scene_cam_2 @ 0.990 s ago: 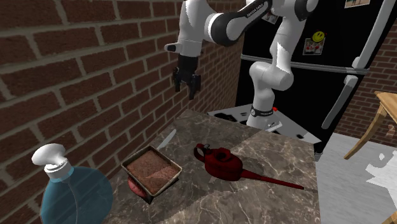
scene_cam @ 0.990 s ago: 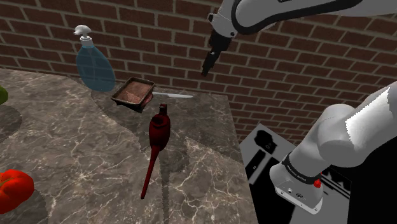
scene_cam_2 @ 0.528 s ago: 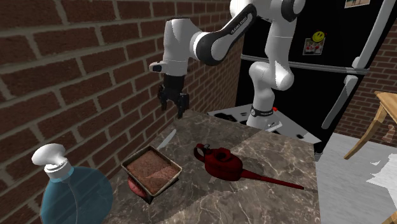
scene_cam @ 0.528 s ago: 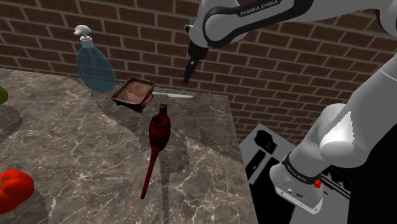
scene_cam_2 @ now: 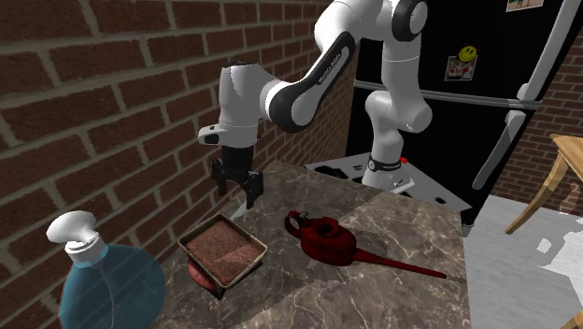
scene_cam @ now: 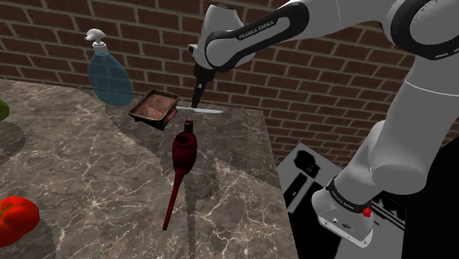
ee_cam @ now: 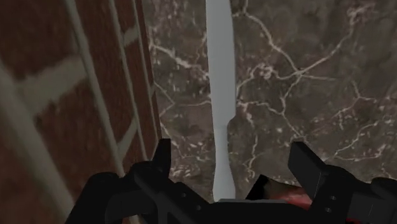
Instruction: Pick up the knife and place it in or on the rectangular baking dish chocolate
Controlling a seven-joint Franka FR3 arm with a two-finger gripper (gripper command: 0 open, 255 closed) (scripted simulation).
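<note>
A slim pale-grey knife lies flat on the marble counter close to the brick wall. Beside it sits the rectangular baking dish, brown inside, tilted on something red. My black gripper hangs just above the knife's end nearest the dish, pointing down. In the wrist view the knife runs lengthwise through the gap between my fingers, and the gripper is open and not touching it. From the second exterior view the gripper stands right behind the dish and hides most of the knife.
A dark red watering can with a long spout lies in front of the dish. A blue soap bottle stands at the wall. The brick wall is very close to one finger. A red object sits at the counter's near left.
The arm has swung towards the shoulder view's left along the wall and come down, from high above the counter's end to just over the knife. Nothing on the counter has moved.
</note>
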